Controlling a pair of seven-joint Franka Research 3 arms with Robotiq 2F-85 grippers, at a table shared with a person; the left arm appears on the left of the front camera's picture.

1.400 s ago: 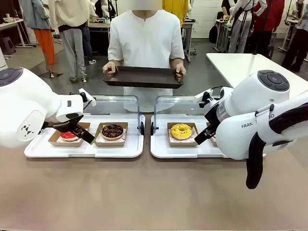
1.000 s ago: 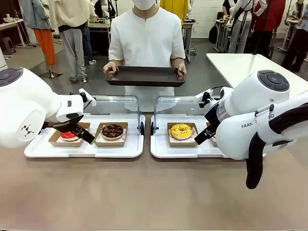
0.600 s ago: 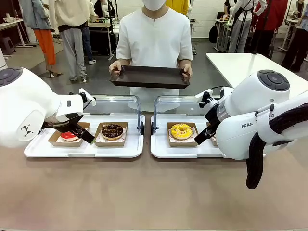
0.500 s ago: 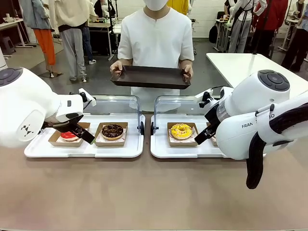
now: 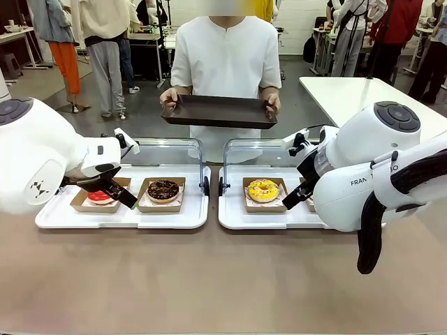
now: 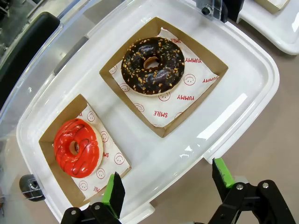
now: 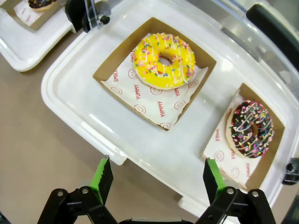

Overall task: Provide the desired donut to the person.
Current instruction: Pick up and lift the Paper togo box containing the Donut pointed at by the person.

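**Front view: handover not begun, all four donuts in their boxes**

Left wrist view: left fingers spread as wide as they go, nothing between them, poised over the near side of the left white tray. Below them, the red donut and the nut-topped chocolate donut, each in its own cardboard box on printed paper, boxes apart.

Right wrist view: right fingers likewise wide apart and empty, over the near edge of the right white tray. Yellow sprinkled donut in one box, sprinkled chocolate donut in the box beside it.

Front view: both white trays side by side on the tabletop, clear lids hinged up at the far side. Across the tabletop, the person, both hands on a dark serving tray held level in front of the body. Nothing lies on it.

Status, as judged: very start. Nothing gripped, nothing lifted. No pointing hand, so cannot tell which donut is wanted. Left to do: learn the choice, close on that box, lift it clear of the white tray and the raised lid, carry it across to the dark serving tray, release.
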